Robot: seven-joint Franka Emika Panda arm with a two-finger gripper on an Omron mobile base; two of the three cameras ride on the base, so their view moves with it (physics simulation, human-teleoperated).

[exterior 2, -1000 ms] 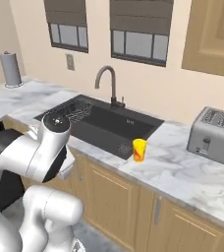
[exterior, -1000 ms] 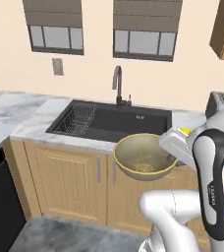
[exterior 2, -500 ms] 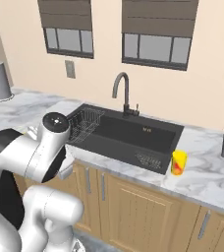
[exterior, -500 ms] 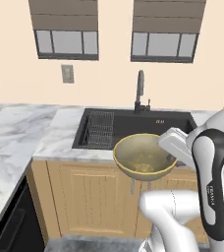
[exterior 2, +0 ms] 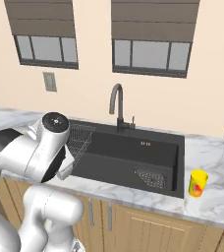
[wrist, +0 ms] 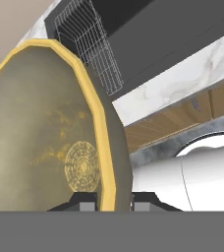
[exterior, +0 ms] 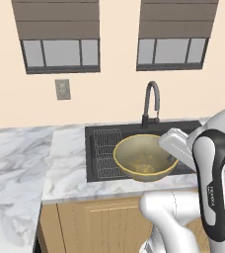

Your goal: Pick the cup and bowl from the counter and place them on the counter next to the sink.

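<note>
Olive-tan brass-look round bowl (exterior: 145, 158), rim clamped between two dark gripper (wrist: 115, 201) fingers, held above black rectangular sink (exterior 2: 133, 156).
Small yellow cylindrical cup (exterior 2: 198, 183), red-orange mark, no legible writing, on white marble counter (exterior 2: 217, 197) right of basin.

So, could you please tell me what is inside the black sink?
A wire rack stands at the sink's left end and a mesh mat lies on its floor. The held bowl hides the middle from the left.

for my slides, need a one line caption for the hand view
Gripper shut on the rim of the olive-tan bowl, carried above the sink's wire rack and marble counter.
</note>
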